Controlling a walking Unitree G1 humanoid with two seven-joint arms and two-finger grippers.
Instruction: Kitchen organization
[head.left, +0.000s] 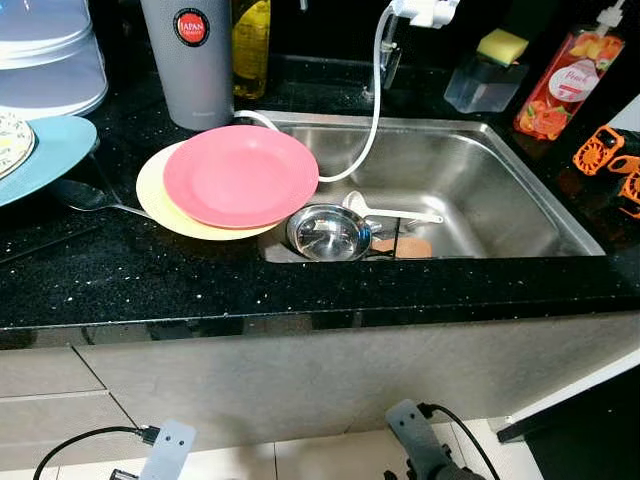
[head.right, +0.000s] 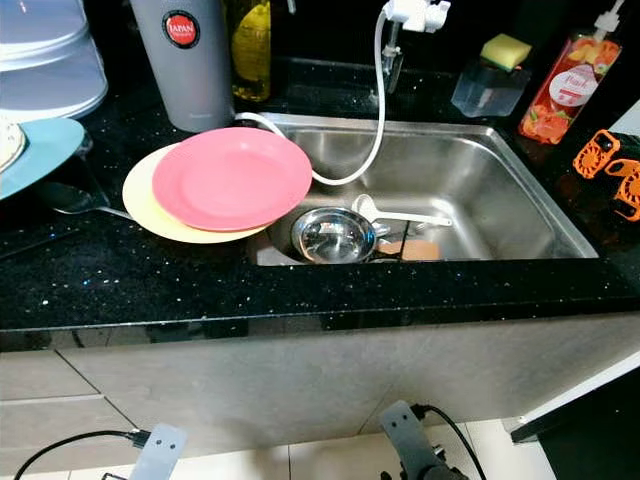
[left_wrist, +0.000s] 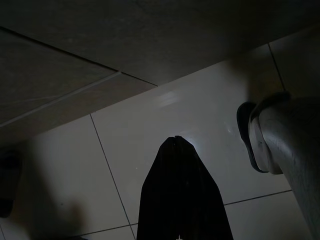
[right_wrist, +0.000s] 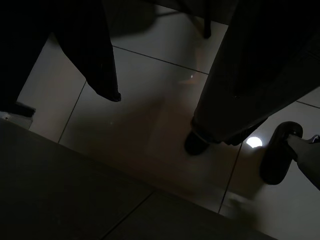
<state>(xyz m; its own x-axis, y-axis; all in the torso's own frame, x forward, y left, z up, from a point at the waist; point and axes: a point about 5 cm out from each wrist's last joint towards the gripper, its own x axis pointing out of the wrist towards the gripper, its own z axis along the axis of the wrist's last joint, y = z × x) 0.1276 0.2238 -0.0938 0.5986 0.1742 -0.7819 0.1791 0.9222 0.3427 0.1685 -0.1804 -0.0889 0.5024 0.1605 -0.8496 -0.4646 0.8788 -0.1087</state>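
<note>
Sink (head.left: 520, 215) as landmark, steel basin set in the black speckled desk (head.left: 200, 285).

- Pink plate (head.left: 240, 175) sits on a yellow plate (head.left: 155, 200), both on the desk at the sink's left edge, pink rim overhanging the basin.
- Steel bowl (head.left: 328, 232) inside the sink at its near-left corner, just beside the plates.
- White spoon (head.left: 385, 210) lies in the sink touching the bowl's far side, handle pointing right. Brown item next to it, can't tell what.
- White hose (head.left: 372, 110) drops from the tap (head.left: 420, 12) behind the sink and loops into the basin.
- Grey tumbler (head.left: 190, 60) and yellow bottle (head.left: 252, 45) stand behind the sink's left corner.
- Sponge holder (head.left: 488, 75) and orange soap bottle (head.left: 568, 80) behind the sink's right corner; orange clips (head.left: 608, 158) on the desk right of it.
- Blue plate (head.left: 45, 155) far left of the sink, metal spoon (head.left: 90, 198) between it and the yellow plate.

Left pincer (left_wrist: 176, 142): hangs below the desk over floor tiles, fingers pressed together, holding nothing. A shoe (left_wrist: 252, 135) is near it.
Right pincer (right_wrist: 155, 117): hangs low over the tiles, fingers spread wide, empty. A person's trouser leg and shoe (right_wrist: 280, 150) are near it.
</note>
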